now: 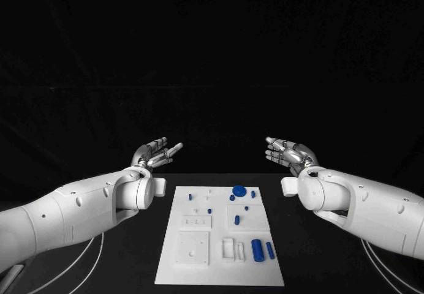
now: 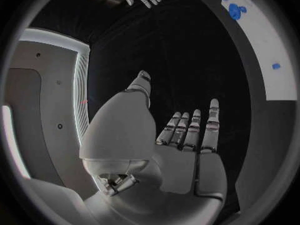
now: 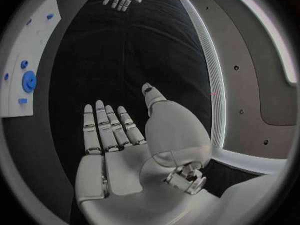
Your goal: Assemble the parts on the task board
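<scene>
White task board [image 1: 221, 269] lies flat mid-table; small blue parts [image 1: 258, 250] sit mostly along its right side

The head camera looked down from above at the white board [image 1: 220, 239] on the black table [image 1: 141, 245]. Each wrist camera sat close behind its own palm, facing along the fingers. All three views shared the board's far end.
</scene>
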